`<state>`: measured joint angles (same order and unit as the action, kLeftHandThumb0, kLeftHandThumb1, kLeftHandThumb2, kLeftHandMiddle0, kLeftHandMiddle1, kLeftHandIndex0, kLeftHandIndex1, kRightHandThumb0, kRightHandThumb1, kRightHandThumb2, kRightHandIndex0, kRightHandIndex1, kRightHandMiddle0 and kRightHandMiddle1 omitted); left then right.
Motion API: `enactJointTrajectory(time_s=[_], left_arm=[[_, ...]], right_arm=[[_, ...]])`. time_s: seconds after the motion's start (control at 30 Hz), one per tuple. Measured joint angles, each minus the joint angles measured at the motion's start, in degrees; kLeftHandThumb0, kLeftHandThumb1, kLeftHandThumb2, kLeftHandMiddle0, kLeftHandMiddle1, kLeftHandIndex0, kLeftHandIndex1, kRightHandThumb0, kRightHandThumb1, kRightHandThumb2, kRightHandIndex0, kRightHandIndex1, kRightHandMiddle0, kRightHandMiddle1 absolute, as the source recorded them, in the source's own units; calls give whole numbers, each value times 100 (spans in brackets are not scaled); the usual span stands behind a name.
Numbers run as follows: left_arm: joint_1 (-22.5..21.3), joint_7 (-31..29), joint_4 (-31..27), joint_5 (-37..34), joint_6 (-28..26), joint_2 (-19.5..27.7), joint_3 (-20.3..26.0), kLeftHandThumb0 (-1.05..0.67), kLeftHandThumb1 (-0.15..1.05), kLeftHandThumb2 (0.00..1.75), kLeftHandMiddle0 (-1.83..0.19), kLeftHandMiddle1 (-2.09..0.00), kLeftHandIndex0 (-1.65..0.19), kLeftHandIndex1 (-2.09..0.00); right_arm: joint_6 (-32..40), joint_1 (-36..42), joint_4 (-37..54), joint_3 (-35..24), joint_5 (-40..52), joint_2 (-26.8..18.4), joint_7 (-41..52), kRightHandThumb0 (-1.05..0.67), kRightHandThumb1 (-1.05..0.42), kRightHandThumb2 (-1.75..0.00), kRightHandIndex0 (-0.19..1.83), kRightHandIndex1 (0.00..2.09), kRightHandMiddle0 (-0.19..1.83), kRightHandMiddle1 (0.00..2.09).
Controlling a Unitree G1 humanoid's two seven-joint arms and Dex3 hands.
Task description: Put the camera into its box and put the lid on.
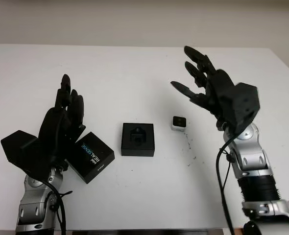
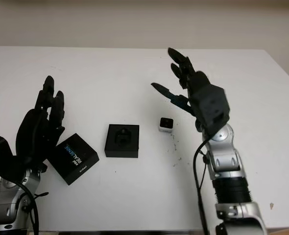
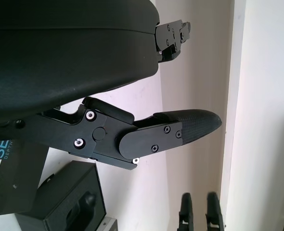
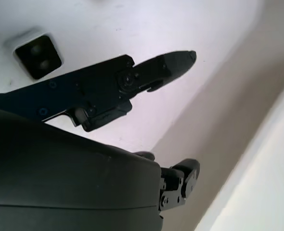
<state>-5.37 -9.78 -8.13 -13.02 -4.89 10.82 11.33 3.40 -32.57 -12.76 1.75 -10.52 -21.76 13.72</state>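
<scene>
White tabletop (image 1: 134,68) carries the small white camera (image 1: 179,123) just right of the open black box (image 1: 137,139), near and slightly left of the raised right robot hand (image 1: 203,81), open and farther away than the open left robot hand (image 1: 66,115) over the lid (image 1: 89,156).

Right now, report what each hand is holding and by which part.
Nothing is held. The left hand is open above the lid; the right hand is open beyond the camera, which sits on the table beside the box.
</scene>
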Motion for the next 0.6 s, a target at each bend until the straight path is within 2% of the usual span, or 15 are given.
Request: enactJointTrajectory(time_s=[0.1, 0.23, 0.6], left_arm=[[3, 20, -9, 11, -6, -2, -10, -69, 105, 59, 19, 0, 19, 0], [3, 31, -11, 51, -12, -2, -50, -70, 105, 60, 19, 0, 19, 0], [38, 58, -11, 55, -17, -34, -87, -70, 105, 59, 19, 0, 19, 0]], right_arm=[[-75, -252, -334, 182, -282, -344, 286, -52, -80, -5, 31, 14, 24, 20], [-520, -470, -732, 370, -610, -603, 367, -50, -80, -5, 30, 12, 27, 17], [-672, -169, -898, 833, -1382, -769, 256, -62, -84, -6, 22, 7, 31, 11]])
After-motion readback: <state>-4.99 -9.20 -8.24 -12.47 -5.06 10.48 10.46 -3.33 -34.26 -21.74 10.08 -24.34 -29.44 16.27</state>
